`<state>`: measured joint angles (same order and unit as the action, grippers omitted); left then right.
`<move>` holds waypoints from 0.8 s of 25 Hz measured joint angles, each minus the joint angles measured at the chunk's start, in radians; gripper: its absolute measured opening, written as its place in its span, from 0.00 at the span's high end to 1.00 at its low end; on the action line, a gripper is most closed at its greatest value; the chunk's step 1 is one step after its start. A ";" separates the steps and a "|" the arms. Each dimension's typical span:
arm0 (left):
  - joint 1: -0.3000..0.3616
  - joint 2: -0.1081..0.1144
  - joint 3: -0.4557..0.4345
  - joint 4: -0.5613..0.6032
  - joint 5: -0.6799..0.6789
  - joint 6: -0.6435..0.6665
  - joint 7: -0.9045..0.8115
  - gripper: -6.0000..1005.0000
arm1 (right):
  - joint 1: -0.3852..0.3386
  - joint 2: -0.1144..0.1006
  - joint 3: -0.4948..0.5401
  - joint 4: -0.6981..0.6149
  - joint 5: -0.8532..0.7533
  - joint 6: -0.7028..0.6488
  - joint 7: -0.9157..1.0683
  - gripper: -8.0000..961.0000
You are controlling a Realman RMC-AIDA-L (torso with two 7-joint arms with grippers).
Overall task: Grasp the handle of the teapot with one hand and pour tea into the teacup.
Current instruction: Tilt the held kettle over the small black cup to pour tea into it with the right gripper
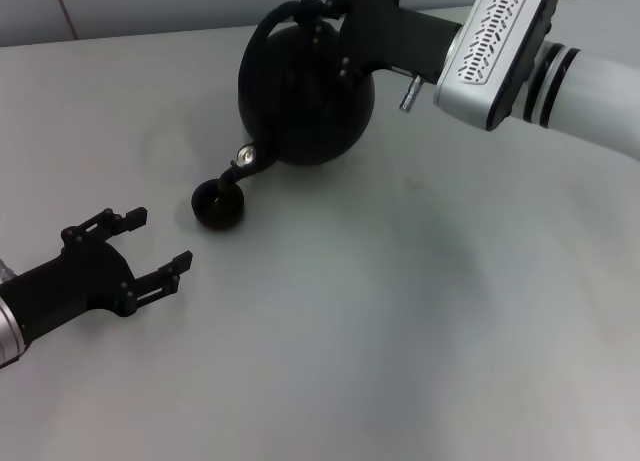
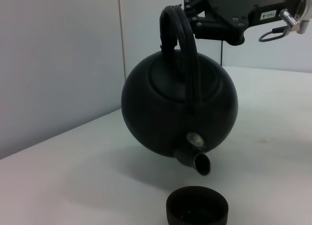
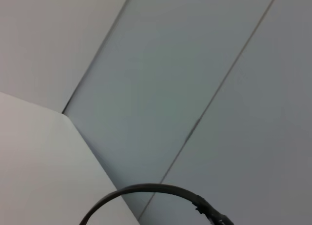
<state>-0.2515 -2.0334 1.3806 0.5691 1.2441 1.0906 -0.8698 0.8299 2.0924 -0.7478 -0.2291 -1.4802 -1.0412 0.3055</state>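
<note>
On plain pale grey tabletop [image 1: 420,331], grey panelled wall behind. Round matte-black teapot [image 1: 305,96] held in air, tipped, short spout [image 2: 197,161] aimed down over tiny black bowl-shaped teacup [image 1: 218,204]. Right gripper [image 1: 335,6] clenched on arched black handle [image 2: 181,54]. Left gripper [image 1: 150,243] low near table, fingers spread, empty.

The handle is covering part of the right end effector, so its fingertips are not showing. The teapot [image 2: 179,110] is hiding its own lid in the head view. The teacup [image 2: 197,207] is running off the left wrist picture's lower edge. The right wrist picture is catching only a thin arc of handle.
</note>
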 joint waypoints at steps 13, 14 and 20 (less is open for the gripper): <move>0.009 0.003 0.001 0.012 0.000 0.000 -0.007 0.20 | 0.002 0.000 -0.021 -0.023 0.002 0.000 0.000 0.91; 0.010 0.003 0.001 0.013 0.000 0.000 -0.008 0.20 | 0.001 0.000 -0.026 -0.025 0.002 0.000 0.000 0.91; 0.011 0.003 0.001 0.014 0.000 0.000 -0.009 0.20 | 0.001 0.000 -0.036 -0.029 0.004 0.000 -0.002 0.91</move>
<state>-0.2409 -2.0309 1.3811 0.5828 1.2441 1.0907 -0.8789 0.8304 2.0923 -0.7838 -0.2579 -1.4759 -1.0416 0.3037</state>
